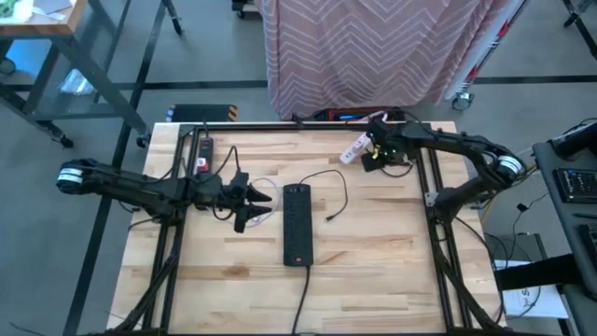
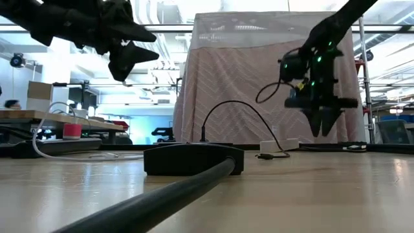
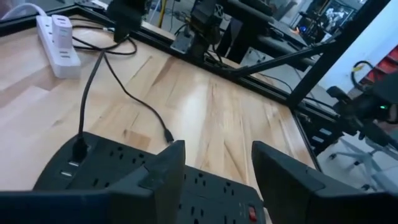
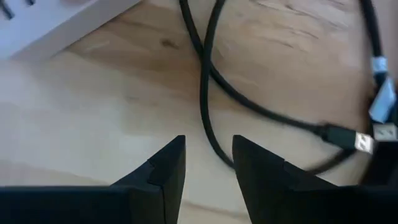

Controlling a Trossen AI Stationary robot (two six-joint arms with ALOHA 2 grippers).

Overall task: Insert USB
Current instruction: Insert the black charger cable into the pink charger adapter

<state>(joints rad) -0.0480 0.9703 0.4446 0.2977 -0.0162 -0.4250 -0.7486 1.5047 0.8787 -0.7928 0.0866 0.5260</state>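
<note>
The right end effector (image 4: 207,163) hung over the far right corner of the table (image 1: 392,271), just beside the white power strip (image 1: 355,147). Its two fingers stood apart with a narrow gap and held nothing. In the right wrist view, a black cable (image 4: 214,93) ran straight ahead of the gap, and a loose USB plug (image 4: 362,142) with a metal tip lay on the wood off to one side of the fingers, not between them. Its long axis lay roughly across the line of the fingers, so I judge the wrist had to shift sideways and perhaps turn before closing.

The left end effector (image 3: 217,168) hovered just left of the black power strip (image 1: 297,224) in the middle of the table, fingers well open and empty. A second cable end (image 1: 333,218) lay just right of this strip; it was too small to say if it was a USB plug.

The right arm was clearly nearer to the plug seen at its wrist.
</note>
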